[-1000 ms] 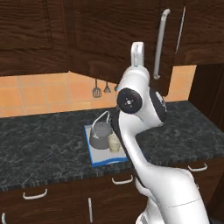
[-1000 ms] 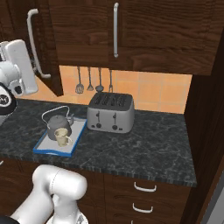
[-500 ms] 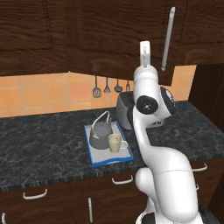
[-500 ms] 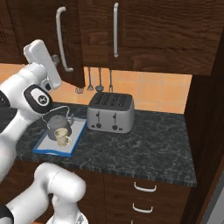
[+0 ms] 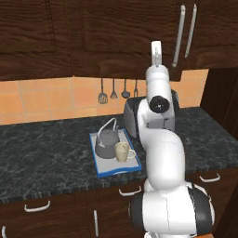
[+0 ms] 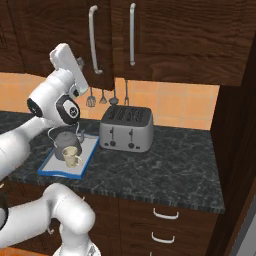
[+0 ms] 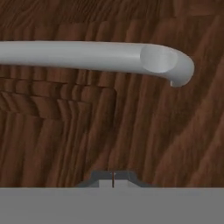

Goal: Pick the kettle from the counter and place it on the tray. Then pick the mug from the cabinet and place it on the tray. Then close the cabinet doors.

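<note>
I see an orange tiled backsplash (image 5: 42,97) as my landmark, with four dark utensils (image 5: 113,91) hanging on it. Below it runs a row of dark wood drawers (image 6: 165,225) with small pale handles, and a silver four-slot toaster (image 6: 125,129) stands just in front of it.
</note>
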Controlling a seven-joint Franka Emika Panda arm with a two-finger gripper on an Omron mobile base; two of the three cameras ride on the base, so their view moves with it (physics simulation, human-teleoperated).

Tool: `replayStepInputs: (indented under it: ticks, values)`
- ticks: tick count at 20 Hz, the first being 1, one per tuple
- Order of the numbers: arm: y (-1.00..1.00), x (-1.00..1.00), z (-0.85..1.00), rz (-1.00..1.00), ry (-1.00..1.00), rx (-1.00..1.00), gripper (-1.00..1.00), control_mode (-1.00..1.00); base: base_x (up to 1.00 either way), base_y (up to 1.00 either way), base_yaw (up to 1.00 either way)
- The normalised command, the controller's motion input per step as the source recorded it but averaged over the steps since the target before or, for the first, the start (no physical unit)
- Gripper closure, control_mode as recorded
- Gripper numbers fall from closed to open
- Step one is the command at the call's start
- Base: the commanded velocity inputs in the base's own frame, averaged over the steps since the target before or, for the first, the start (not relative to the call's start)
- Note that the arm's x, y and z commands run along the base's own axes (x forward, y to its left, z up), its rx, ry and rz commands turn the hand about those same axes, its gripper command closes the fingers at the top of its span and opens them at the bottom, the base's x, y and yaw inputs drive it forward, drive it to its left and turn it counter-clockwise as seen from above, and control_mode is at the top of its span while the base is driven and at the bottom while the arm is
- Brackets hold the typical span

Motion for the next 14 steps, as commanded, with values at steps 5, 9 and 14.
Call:
replayStepInputs:
  ticks: [5, 9, 14]
  values:
    - [0.0, 0.61, 0.21, 0.01, 0.0, -0.01, 1.0, -1.0, 0.0, 0.0, 0.0]
    - [-0.04, 0.62, 0.23, 0.04, 0.0, 0.0, 1.0, -1.0, 0.0, 0.0, 0.0]
    - [-0.2, 0.57, 0.12, 0.09, 0.0, 0.0, 1.0, -1.0, 0.0, 0.0, 0.0]
